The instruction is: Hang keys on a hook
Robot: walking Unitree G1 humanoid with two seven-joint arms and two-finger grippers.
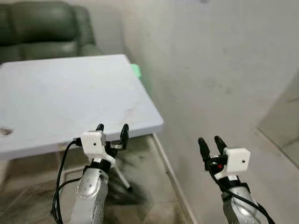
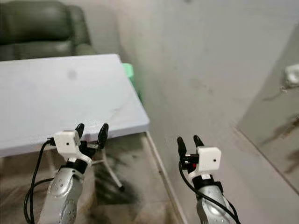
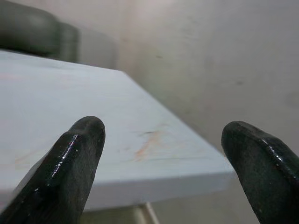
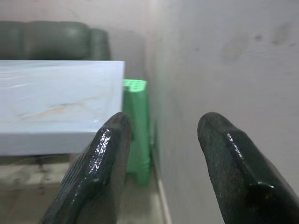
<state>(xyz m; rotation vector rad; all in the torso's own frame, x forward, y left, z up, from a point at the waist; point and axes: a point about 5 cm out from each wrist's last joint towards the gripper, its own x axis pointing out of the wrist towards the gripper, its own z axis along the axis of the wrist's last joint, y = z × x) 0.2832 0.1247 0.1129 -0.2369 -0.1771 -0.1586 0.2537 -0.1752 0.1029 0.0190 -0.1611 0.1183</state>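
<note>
My left gripper [image 1: 112, 127] is open and empty, held just before the near right edge of a white marbled table [image 1: 70, 93]. My right gripper [image 1: 210, 140] is also open and empty, raised close to the pale wall [image 1: 215, 70] on the right. A small dark object [image 1: 4, 131] lies on the table towards its near edge; it is too small to tell what it is. A small white fitting [image 2: 292, 74] sits on the grey panel at the far right of the wall. The left wrist view looks across the tabletop [image 3: 93, 102] between the black fingers [image 3: 70, 158].
A green plastic stool [image 4: 135, 135] stands between the table's far right corner and the wall. A dark green sofa [image 1: 42, 28] is behind the table. A thin table leg [image 1: 122, 179] angles down to the floor under the near edge.
</note>
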